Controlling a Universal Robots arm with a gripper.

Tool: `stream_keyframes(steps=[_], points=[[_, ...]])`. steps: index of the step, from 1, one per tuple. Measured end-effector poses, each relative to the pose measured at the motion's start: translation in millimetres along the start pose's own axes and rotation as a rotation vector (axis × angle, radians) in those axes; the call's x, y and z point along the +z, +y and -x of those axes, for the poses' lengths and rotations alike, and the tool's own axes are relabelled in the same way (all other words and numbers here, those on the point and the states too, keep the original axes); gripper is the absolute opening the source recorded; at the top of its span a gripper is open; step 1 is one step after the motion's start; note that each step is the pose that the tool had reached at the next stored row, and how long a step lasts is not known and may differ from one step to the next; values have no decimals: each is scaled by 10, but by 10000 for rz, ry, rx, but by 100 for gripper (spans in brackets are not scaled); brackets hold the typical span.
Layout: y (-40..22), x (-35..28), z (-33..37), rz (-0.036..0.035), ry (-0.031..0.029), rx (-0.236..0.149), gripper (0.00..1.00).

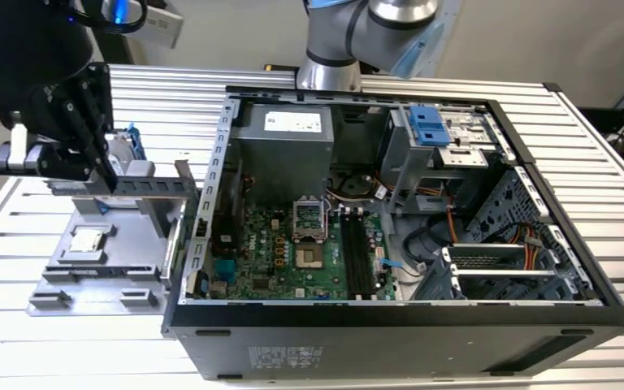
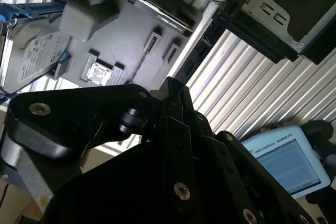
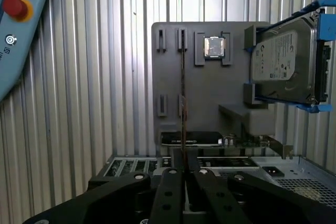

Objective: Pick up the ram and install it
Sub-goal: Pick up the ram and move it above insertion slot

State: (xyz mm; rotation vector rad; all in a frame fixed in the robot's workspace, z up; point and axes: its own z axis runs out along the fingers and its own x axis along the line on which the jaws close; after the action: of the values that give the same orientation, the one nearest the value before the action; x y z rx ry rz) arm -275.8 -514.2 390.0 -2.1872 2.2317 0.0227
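Here the gripper (image 3: 184,170) was clenched on the ram (image 3: 182,77), which hung thin edge down above the grey holder (image 3: 210,87), near the bench (image 1: 74,349) edge on the exterior view's left, long axis toward the computer case (image 1: 399,325).

Lab: slatted bench (image 1: 600,138), teach pendant (image 2: 286,158)

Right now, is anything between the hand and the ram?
Nothing visible. In the first wrist view the ram shows edge-on over the grey tray, running straight to the hand.
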Motion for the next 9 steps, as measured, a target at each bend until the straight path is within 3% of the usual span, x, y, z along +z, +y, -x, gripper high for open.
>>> stream_keyframes(steps=[9], points=[[-171, 0, 4, 12, 0, 1, 0]])
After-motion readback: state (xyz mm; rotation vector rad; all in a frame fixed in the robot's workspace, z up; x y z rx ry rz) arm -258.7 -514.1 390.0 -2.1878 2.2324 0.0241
